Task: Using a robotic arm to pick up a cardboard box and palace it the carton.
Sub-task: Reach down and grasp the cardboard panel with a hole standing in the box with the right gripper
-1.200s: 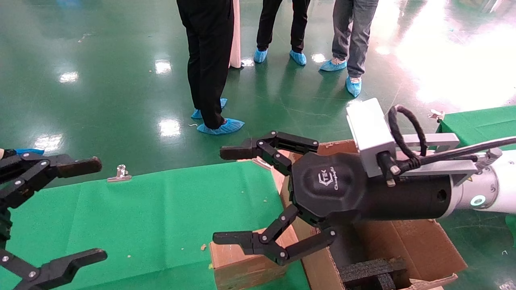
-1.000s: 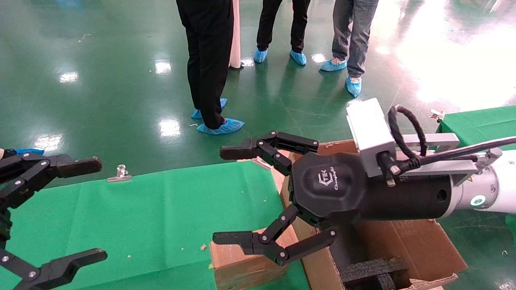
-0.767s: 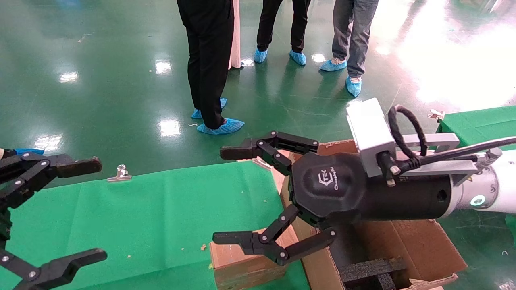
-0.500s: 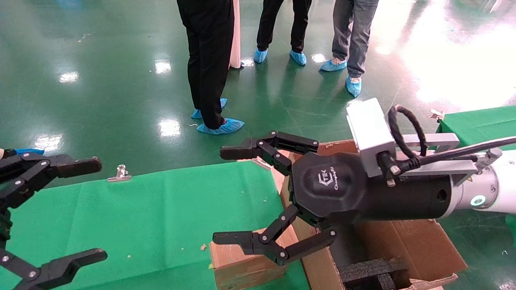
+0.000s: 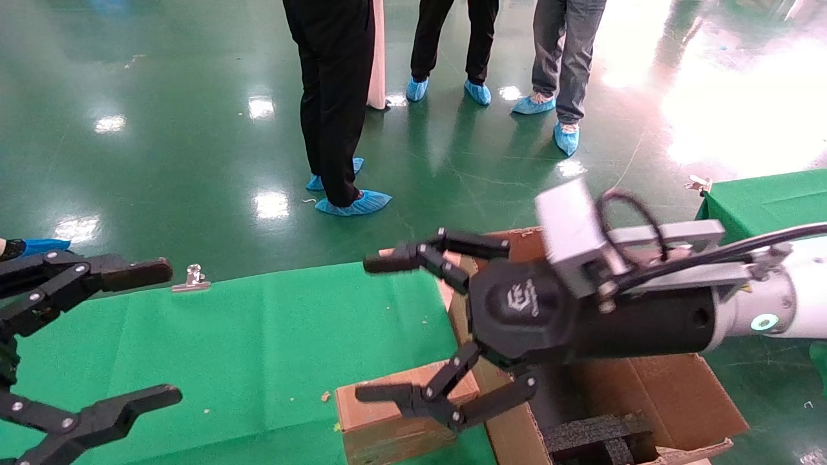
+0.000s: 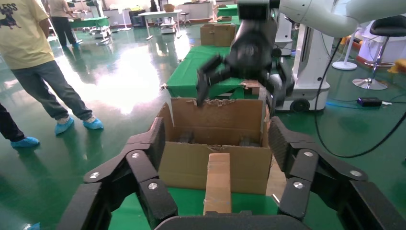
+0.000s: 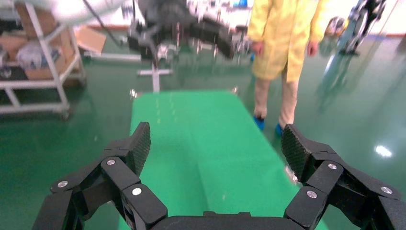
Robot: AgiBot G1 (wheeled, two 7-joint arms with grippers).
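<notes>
Nothing is picked up yet. The box (image 5: 404, 413) lies on the green worktop (image 5: 245, 342), touching the carton's (image 5: 665, 394) left wall. The right claw (image 5: 387, 329) hangs above it, released and empty. The left claw (image 5: 139, 336) waits spread wide at far left.

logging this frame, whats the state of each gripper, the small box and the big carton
right gripper on the white robotic arm: open, empty, above the box
all-black left gripper: open, empty, parked at the table's left end
small flat brown taped cardboard box: sealed, on the green table, ungrasped
large brown corrugated carton: flaps open
</notes>
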